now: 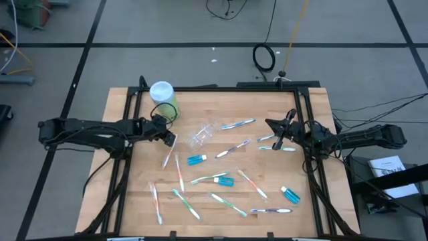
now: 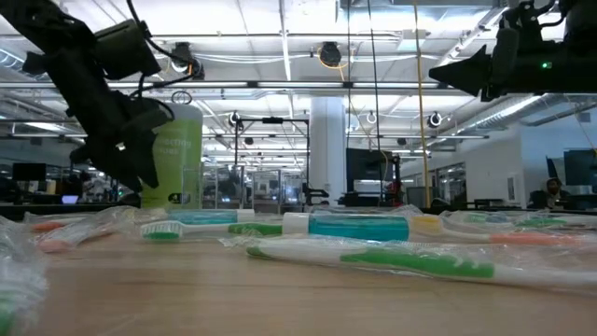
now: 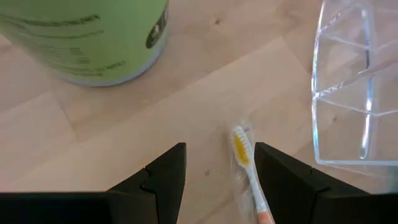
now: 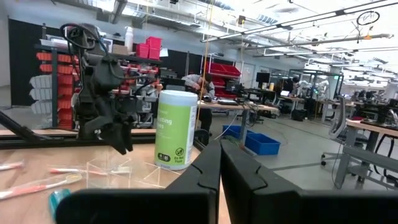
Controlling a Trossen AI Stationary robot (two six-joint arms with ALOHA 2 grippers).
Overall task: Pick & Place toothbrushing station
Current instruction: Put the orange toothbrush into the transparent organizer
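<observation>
Currently, left gripper (image 3: 217, 171): partly open, empty, above orange-handled wrapped toothbrush (image 3: 245, 163).
Right gripper (image 1: 278, 144): closed, empty, near table's right edge.
Light-green bottle (image 3: 87, 37) label: unreadable.

Bright, even overhead light; soft shadows; low view's foreground perhaps blurred.

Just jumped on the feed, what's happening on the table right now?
The left gripper hangs open just above the wood, its fingers either side of a wrapped toothbrush with a yellow-bristled head, nothing gripped yet. The clear divided holder stands upright close by, and the green bottle stands behind. The right gripper waits shut and empty above the right side. More toothbrushes and toothpaste tubes lie scattered.
</observation>
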